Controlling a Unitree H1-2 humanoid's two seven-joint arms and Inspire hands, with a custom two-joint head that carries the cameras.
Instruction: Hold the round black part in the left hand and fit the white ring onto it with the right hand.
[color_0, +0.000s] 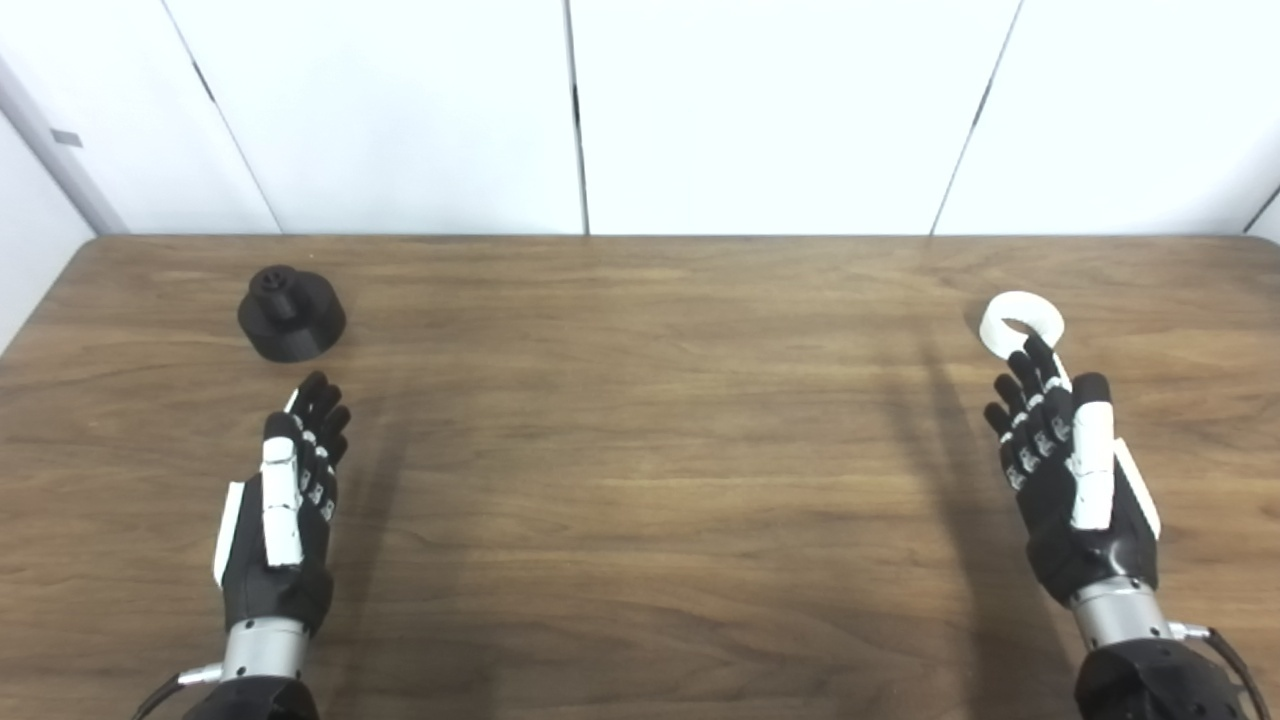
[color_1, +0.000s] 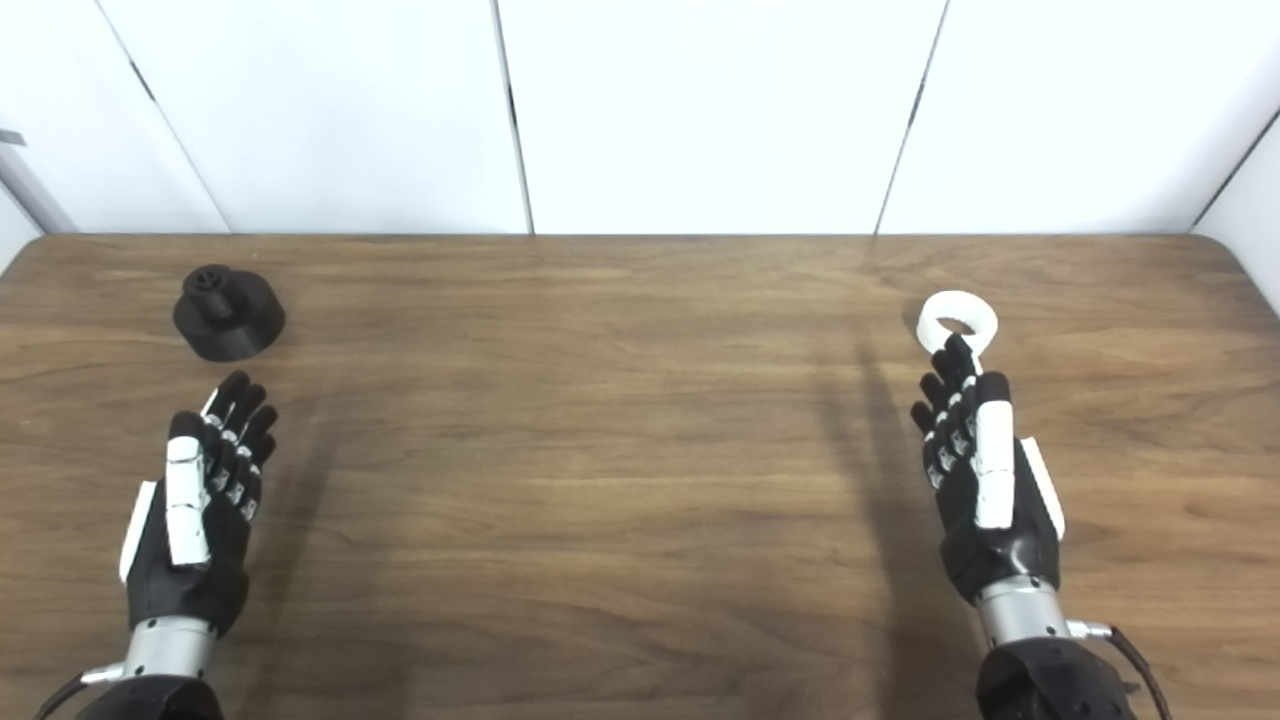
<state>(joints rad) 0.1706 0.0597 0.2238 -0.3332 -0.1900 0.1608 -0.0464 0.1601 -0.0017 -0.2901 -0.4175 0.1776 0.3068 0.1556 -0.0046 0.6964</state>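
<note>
We record one wooden table (color_0: 640, 480), brown with a visible grain, its far edge meeting a wall of white panels (color_0: 400, 110) divided by dark vertical seams. Item one: a round black part (color_0: 291, 313), standing on the table at far left, a wide disc-like base with a narrower raised hub on top, upright and untouched. Item two: a white ring (color_0: 1021, 322), lying flat on the table at far right, its hole facing up. Item three: our left hand (color_0: 283, 500), black with white plates, held with fingers extended and slightly apart, holding nothing; its fingertips (color_0: 317, 385) point toward the black part and stop near it, with a strip of bare wood between the two. Item four: our right hand (color_0: 1070, 480), likewise spread and empty, fingers straight and pointing away from us; its longest fingertip (color_0: 1037, 346) overlaps the near rim of the white ring in both views, though we cannot tell whether it touches the ring or hangs just above it. We note metal wrist cuffs and a thin cable (color_0: 1235, 655) at the right forearm. The two task pieces lie well apart, at opposite sides of the table.
</note>
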